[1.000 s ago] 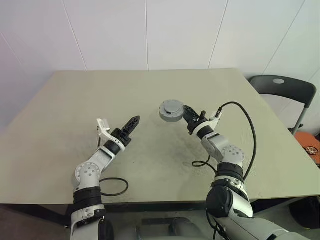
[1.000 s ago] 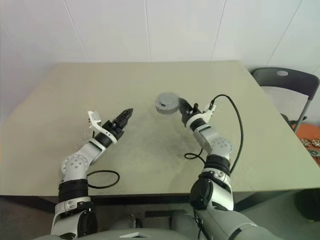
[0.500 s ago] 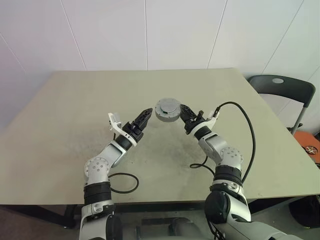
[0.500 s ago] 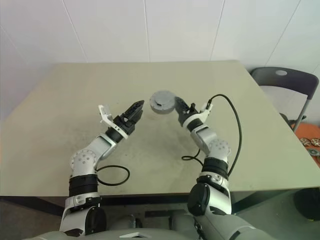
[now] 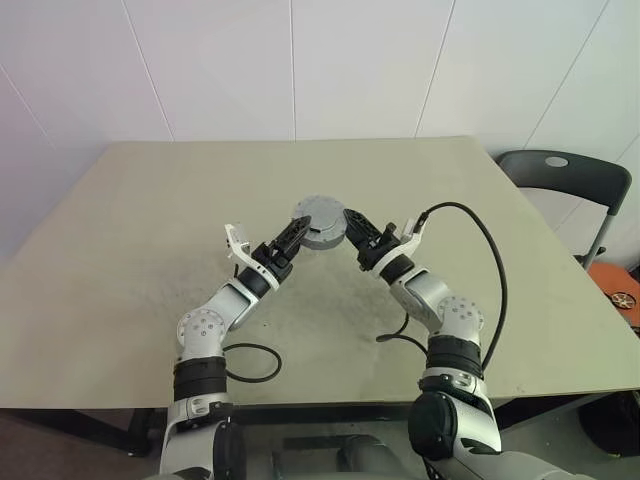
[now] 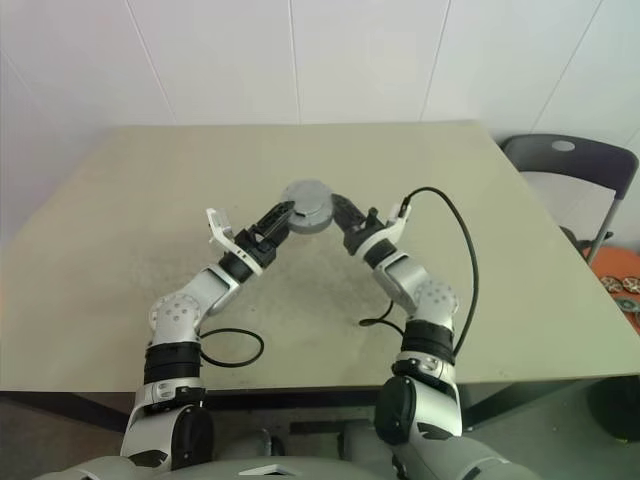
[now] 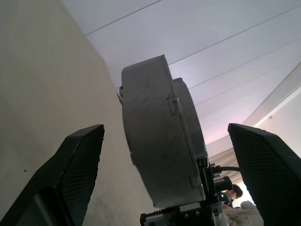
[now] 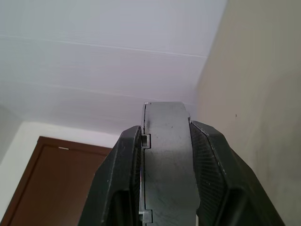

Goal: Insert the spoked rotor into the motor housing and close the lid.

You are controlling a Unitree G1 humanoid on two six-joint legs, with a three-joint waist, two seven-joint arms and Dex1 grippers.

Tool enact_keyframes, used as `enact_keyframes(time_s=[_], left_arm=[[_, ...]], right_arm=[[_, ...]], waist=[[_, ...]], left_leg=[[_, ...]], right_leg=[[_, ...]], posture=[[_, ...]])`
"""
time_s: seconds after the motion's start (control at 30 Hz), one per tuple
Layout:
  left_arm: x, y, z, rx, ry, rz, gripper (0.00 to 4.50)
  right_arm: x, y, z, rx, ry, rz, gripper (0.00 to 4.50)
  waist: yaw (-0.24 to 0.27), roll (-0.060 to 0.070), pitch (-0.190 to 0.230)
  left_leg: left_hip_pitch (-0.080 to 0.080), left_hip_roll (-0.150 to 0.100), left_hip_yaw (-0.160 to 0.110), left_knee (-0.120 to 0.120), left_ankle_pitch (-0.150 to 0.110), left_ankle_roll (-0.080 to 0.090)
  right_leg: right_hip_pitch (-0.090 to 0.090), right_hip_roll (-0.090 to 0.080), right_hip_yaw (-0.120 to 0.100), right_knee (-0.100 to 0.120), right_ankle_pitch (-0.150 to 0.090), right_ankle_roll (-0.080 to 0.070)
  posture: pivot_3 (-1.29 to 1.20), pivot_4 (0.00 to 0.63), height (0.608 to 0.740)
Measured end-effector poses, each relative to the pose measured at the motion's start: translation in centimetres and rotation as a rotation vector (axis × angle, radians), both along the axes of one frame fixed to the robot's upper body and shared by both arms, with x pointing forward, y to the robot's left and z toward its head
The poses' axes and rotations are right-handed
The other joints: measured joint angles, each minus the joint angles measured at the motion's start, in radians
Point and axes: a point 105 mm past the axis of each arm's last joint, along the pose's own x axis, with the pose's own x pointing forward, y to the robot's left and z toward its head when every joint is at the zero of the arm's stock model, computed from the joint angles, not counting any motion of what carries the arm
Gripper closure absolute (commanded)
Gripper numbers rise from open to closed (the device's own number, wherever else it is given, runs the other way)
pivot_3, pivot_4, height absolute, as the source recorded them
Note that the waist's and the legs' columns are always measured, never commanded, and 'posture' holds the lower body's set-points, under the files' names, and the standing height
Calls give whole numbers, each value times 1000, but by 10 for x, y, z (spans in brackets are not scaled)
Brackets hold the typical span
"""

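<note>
Your right gripper (image 5: 350, 221) has its jaws closed on the squat round grey motor housing (image 5: 319, 222), one black finger (image 8: 123, 188) pressed on each flat face, as the right wrist view shows. The housing is lifted above the beige tabletop (image 5: 120, 250), over its middle part, and its lid is on it; you cannot see the rotor.

Your left gripper (image 5: 292, 234) has its jaws spread wide. In the left wrist view the housing (image 7: 160, 141) stands edge-on between the two fingertips (image 7: 80, 155) with a clear gap on each side, so the left jaws hold nothing. In the head views the left fingertips are just beside the housing, on the side opposite the right gripper.

A black cable (image 5: 478, 250) loops from the right wrist. Beyond the right corner of the tabletop, well apart from the housing, stands a dark chair (image 5: 565, 175).
</note>
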Motion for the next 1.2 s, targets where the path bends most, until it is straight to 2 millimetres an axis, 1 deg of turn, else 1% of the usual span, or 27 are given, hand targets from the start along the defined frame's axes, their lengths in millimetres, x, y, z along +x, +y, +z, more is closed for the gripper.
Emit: enact_keyframes(time_s=[0.07, 0.1, 0.17, 0.3, 0.33, 0.5, 0.7, 0.73, 0.77, 0.87, 0.97, 1.07, 1.13, 1.2], left_arm=[[3, -2, -2, 4, 10, 2, 18], [5, -2, -3, 4, 14, 8, 197], [7, -3, -6, 4, 25, 13, 611], [9, -2, -9, 3, 40, 20, 1910], [9, -1, -8, -6, 39, 22, 2055], [8, -3, -7, -25, 36, 14, 2072], [6, -4, 4, -93, 8, 11, 2146], [6, -3, 6, -120, 8, 16, 2146], [6, -3, 7, -137, 6, 16, 2146], [7, -2, 6, -146, 16, 33, 2146], [9, 1, 5, -164, 31, 55, 2146], [17, 7, 5, -176, 45, 115, 2146], [27, 21, 3, -170, 63, 213, 2146], [33, 39, -6, -167, 94, 324, 2146]], right_arm=[[-3, 8, -5, -38, 8, 32, 3200], [-4, 11, -6, -46, 11, 43, 3200], [-5, 14, -7, -55, 12, 56, 3200], [-5, 14, -6, -61, 4, 52, 3200], [-5, 14, -6, -58, 0, 50, 3200], [-5, 14, -4, -56, -11, 52, 3200], [-7, 14, 7, -41, -77, 57, 3200], [-7, 14, 9, -40, -88, 58, 2552], [-7, 15, 10, -36, -92, 53, 2304], [-8, 16, 14, -45, -118, 51, 1376], [-8, 17, 16, -75, -144, 59, 1376], [-10, 19, 12, -90, -143, 67, 1376], [-13, 23, 15, -84, -169, 82, 1376], [-13, 22, 21, -74, -197, 78, 1376]], waist=[[0, 0, 0], [0, 0, 0], [1, 0, 0], [1, 0, 0], [2, 0, 0], [1, 0, 0], [2, 0, 0], [2, 0, 0], [2, 0, 0], [2, 0, 0], [2, 0, 0], [3, 0, 0], [-2, 0, 0], [0, 0, 0]], left_leg=[[0, 0, 0, 0, 0, 0], [0, 0, 0, 0, 0, 0], [-1, 0, 0, 0, 0, 0], [-3, 0, 0, 0, 0, 0], [-4, 0, 0, 1, 0, 0], [-5, 0, -1, 1, 0, 0], [-6, 0, -1, 1, 0, -1], [-6, 0, -1, 1, 0, -1], [-6, 0, -1, 1, 0, -1], [-6, 0, -1, 2, 0, -1], [-6, 0, -1, 2, 0, -1], [-6, 0, -1, 2, 0, -1], [-5, -1, 0, 3, 0, -1], [-5, 0, -1, 3, 0, -1]], right_leg=[[0, 0, 0, 0, 0, 0], [0, 0, 0, 0, 0, 0], [-1, 0, 0, 0, 0, 0], [-3, 0, 0, 0, 0, 0], [-4, 0, 0, 0, 0, 0], [-5, 0, -1, 0, 0, 0], [-5, 0, -1, 1, 0, 0], [-5, 0, -1, 1, 0, 0], [-5, 0, -1, 1, 0, 0], [-5, 0, -1, 1, 0, 0], [-5, 0, -1, 1, 0, 0], [-5, 0, -1, 2, 0, 0], [-5, 1, 0, 3, 0, 0], [-5, 1, 0, 4, 0, 0]], posture=[[0, 0, 740], [0, 0, 740], [0, 0, 740], [0, 0, 740], [0, 0, 740], [0, 0, 740], [0, 0, 740], [0, 0, 740], [0, 0, 740], [0, 0, 740], [0, 0, 740], [0, 0, 740], [0, 0, 740], [0, 0, 740]])
